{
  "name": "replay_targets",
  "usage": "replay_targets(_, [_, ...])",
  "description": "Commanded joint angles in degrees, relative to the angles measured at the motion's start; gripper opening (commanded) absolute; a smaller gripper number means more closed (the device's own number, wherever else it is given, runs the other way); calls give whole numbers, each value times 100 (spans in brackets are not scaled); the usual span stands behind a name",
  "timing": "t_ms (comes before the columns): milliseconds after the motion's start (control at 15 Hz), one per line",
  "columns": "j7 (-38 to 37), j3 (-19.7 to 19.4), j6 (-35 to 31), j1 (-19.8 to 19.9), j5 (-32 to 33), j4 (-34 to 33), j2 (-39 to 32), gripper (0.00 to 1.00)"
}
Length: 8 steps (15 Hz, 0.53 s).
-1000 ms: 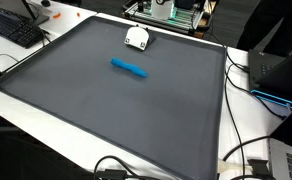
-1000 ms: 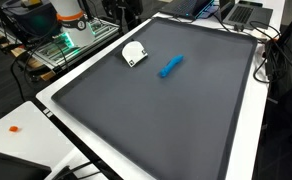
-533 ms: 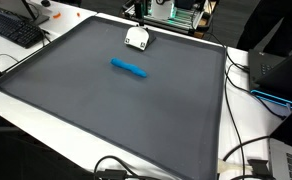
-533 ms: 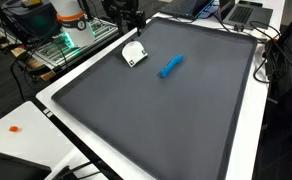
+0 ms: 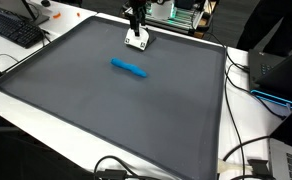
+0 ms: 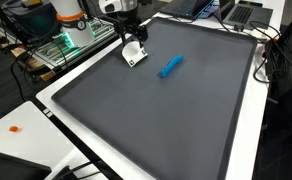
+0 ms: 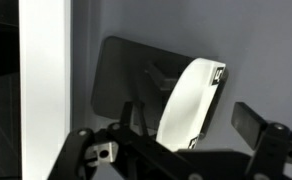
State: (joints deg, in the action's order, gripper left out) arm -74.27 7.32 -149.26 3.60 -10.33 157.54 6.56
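Lowered over a white curved plastic piece [image 5: 138, 43] at the grey mat's [image 5: 106, 110] 12 o'clock edge, judged light, stiff and best pinched across its sides, the black gripper [image 5: 136, 30] is held wide open, empty.

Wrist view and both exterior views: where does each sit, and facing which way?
An exterior view: raised off the near edge of the dark mat, facing across to the blue marker and white object; the gripper shows at the far edge.
An exterior view: raised near a mat corner, facing diagonally across; the gripper shows upper left, at the white object.
Wrist view: on the wrist, facing down between the open fingers onto the white object.
Shared: all show the white object; both exterior views show the blue marker.
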Motion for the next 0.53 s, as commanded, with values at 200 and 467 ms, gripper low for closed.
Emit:
replay_targets(200, [-162, -230, -334, -275, -672, -14, -400, 100])
replay_targets(467, [-140, -249, -548, -370, -933, -17, -482, 95])
